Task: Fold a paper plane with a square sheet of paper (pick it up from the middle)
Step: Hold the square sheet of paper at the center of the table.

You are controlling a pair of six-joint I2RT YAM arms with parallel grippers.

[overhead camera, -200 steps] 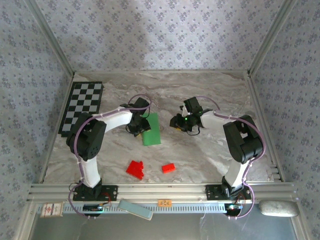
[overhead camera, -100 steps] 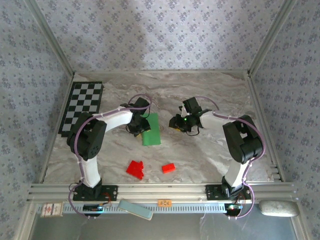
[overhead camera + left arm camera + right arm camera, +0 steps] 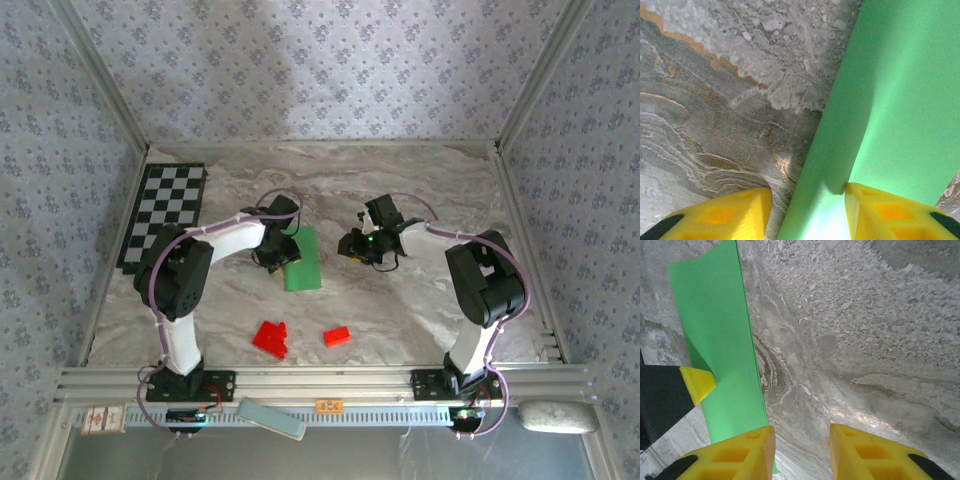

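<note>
The left tool (image 3: 807,192) is seen spread part-way, with its yellow fingers (image 3: 890,215) set on either side of the long left edge of the thin bright green sheet of paper (image 3: 302,260). One fingertip is pressed on top of the paper. The other is held just off the paper, over the grey marble-look counter (image 3: 430,180), so nothing is pinched. A small darker flap of paper is seen next to the pressing fingertip. The right tool (image 3: 800,432) is also spread part-way and nothing is held in it. Bare counter is seen between its fingers, and the paper's right edge is seen close beside one of them. The paper is laid in the middle of the counter as a long narrow shape, between the two tools. Lots of bare counter can be seen behind the paper and to the right. Small red blocks (image 3: 270,338) are found nearer the front, well apart from the paper. A black-and-white checkered board (image 3: 165,212) is laid by the far left edge. The front edge is closed off by a metal rail (image 3: 350,378).
</note>
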